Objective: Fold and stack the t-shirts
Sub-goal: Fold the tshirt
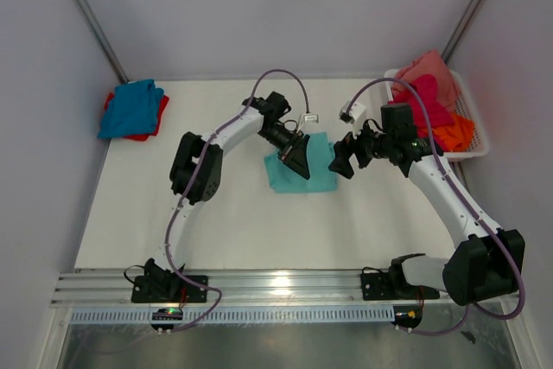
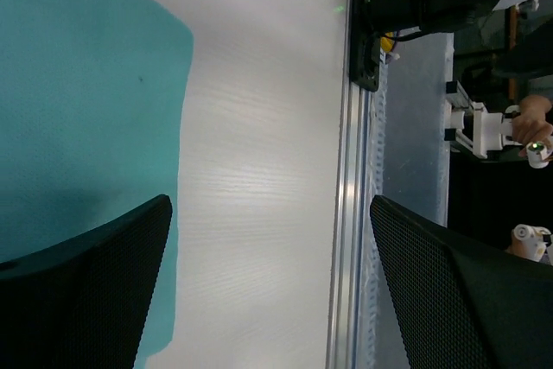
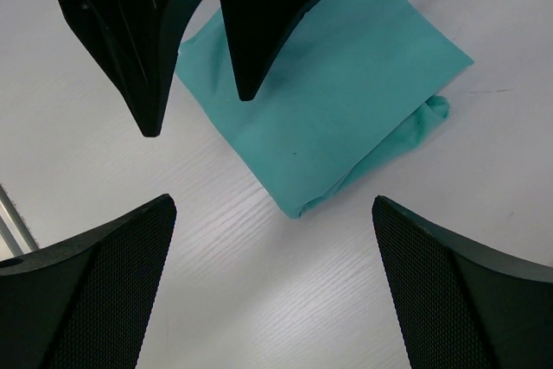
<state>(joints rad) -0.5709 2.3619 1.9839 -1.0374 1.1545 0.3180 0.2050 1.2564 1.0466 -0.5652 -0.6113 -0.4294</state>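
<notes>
The left arm (image 1: 200, 168) and right arm (image 1: 451, 198) bend inward, wrists nearly meeting; the left gripper (image 1: 296, 155) tilts downward, jaws spread wide. The right gripper (image 1: 344, 158) faces it from just beside, jaws likewise parted.

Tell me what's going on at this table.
A folded mint-teal t-shirt lies mid-table. The left gripper hovers open over it, the right gripper open just beside it; neither holds anything. A blue tee sits on a red tee in the far left corner, and more tees wait in the white basket.
</notes>
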